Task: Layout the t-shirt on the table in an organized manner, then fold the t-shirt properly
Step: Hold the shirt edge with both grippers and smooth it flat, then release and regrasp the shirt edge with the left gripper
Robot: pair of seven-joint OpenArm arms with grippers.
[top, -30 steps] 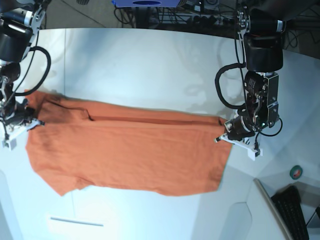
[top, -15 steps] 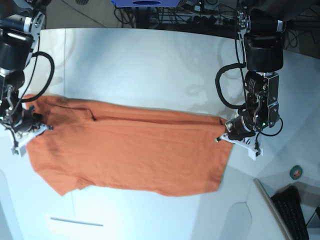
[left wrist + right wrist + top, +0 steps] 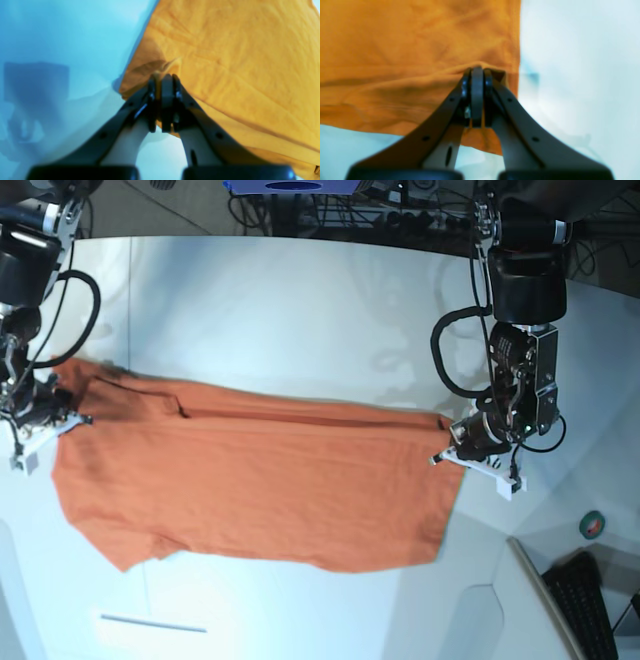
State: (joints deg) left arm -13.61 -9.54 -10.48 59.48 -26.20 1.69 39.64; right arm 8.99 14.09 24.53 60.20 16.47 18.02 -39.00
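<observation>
Surface: the table (image 3: 290, 310), a wide white matte top with a curved far edge, fills nearly all of the base view; a thin grey seam line (image 3: 152, 623) shows near its front edge, and soft shadows of the arms lie on the bare white beyond the shirt.
Room: past the far edge runs dark floor with a tangle of black cables (image 3: 400, 215) and a blue object (image 3: 292, 186); at the lower right, off the surface, sit a black keyboard (image 3: 590, 605) and a small green roll of tape (image 3: 593, 525).
T-shirt: the t-shirt (image 3: 250, 480), bright orange, lies spread across the middle of the surface, long axis running left to right in the base view; a fold line runs along its far edge and the near edge is uneven, with a sleeve corner sticking out at the lower left.
Left arm: black, standing at the right of the base view, reaching down to the shirt's right end.
Right arm: at the left edge of the base view, only partly in frame, low over the shirt's left end.
Left gripper: the left gripper (image 3: 162, 80) is pressed together on a pinch of orange cloth at the shirt's edge, beside bare white surface.
Right gripper: the right gripper (image 3: 477, 72) is likewise clamped on a bunched fold of the shirt close to its corner.
</observation>
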